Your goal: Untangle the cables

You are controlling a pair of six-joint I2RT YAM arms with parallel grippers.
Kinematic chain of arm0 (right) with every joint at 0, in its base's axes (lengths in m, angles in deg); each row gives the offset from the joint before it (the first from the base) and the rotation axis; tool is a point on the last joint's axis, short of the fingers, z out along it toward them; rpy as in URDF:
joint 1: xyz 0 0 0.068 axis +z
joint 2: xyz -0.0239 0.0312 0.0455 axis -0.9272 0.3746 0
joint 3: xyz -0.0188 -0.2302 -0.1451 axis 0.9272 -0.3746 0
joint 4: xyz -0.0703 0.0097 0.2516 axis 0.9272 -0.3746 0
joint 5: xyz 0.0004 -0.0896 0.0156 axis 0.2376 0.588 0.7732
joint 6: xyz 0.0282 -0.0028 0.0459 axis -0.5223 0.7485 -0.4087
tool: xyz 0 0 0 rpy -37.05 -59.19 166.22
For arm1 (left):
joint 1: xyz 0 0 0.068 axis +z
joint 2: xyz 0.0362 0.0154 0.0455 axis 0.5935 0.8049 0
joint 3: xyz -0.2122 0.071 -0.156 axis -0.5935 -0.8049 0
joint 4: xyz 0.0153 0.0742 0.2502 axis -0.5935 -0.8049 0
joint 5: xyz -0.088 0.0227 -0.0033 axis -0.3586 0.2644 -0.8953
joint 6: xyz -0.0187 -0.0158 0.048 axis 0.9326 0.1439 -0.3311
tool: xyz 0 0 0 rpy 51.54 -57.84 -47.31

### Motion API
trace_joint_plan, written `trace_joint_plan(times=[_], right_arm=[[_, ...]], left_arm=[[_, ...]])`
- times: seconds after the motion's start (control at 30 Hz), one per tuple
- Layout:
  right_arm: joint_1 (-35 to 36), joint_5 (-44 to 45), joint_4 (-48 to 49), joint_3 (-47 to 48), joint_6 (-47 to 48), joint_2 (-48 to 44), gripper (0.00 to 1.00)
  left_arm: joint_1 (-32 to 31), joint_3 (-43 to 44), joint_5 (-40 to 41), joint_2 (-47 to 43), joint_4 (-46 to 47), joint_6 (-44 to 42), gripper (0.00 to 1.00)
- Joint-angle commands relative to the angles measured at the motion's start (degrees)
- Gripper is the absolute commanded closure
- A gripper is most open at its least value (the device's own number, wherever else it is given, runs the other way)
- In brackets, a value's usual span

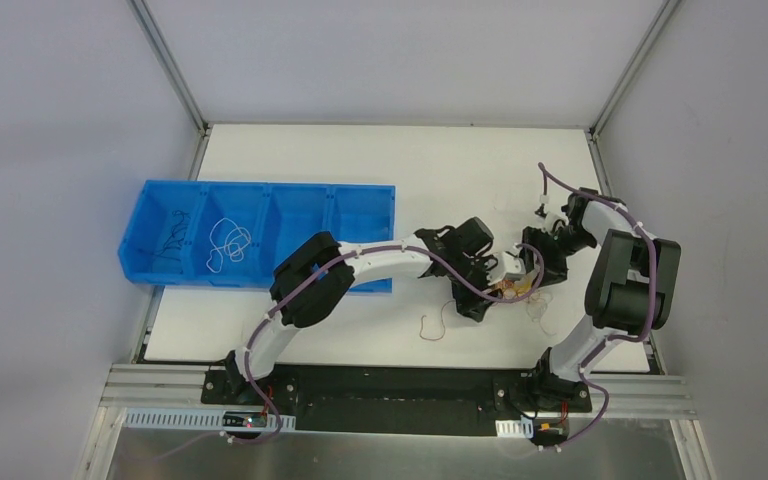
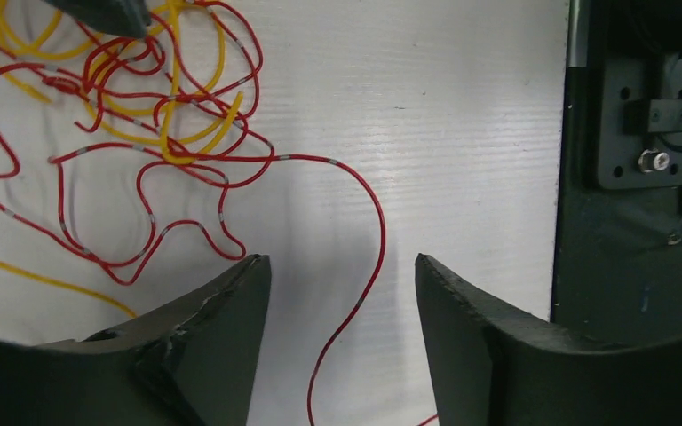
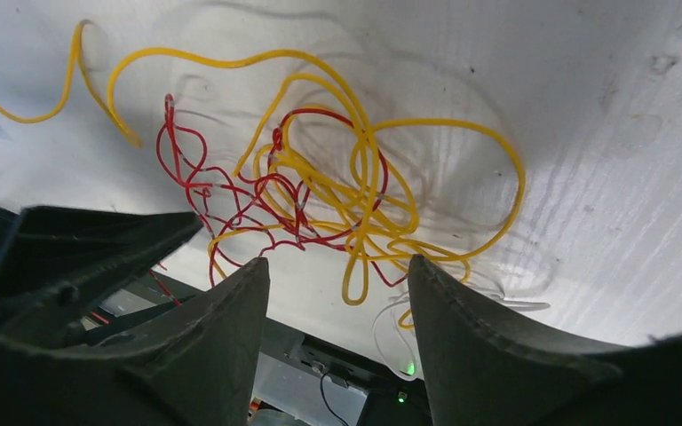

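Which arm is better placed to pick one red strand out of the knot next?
Probably left: a lone stretch of red cable runs between the fingers of the open left pincer, clear of the tangle. The right pincer faces the dense red-and-yellow tangle itself.

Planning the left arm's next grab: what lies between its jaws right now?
One red cable strand, lying on the white table, in the left wrist view.
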State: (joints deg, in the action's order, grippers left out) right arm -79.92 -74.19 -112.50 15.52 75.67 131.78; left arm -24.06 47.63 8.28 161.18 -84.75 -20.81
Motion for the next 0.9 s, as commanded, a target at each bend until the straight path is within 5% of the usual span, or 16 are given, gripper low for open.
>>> trace_joint_plan(times=[0.0,0.1,0.13,0.33,0.5,0.87], right_arm=[[0.36,3.35,1.69,-0.79,-1.28,0.63,0.40],[1.20,7.15,3.56,-1.75,-1.31,1.07,0.42],[1.49,8.31,3.80,-1.86,-1.25,1.32,0.44],[3.75,15.19,5.42,-2.69,0.61,2.81,0.61],[5.56,18.66,5.71,-1.66,1.86,5.88,1.00],[5.60,23.80,5.95,-2.58,5.73,6.48,1.00]], left_arm=[[-1.71,2.00,1.73,0.60,1.45,-5.29,0.51],[-1.79,3.28,2.15,-0.41,-0.91,-5.64,0.98],[-1.72,3.67,2.72,-1.68,-1.64,-5.71,1.00],[1.27,4.83,-0.19,-17.07,-2.28,0.21,1.00],[5.59,9.67,-3.58,-25.66,-4.19,2.21,1.00],[20.39,31.71,-6.06,-28.95,-7.87,11.53,1.00]])
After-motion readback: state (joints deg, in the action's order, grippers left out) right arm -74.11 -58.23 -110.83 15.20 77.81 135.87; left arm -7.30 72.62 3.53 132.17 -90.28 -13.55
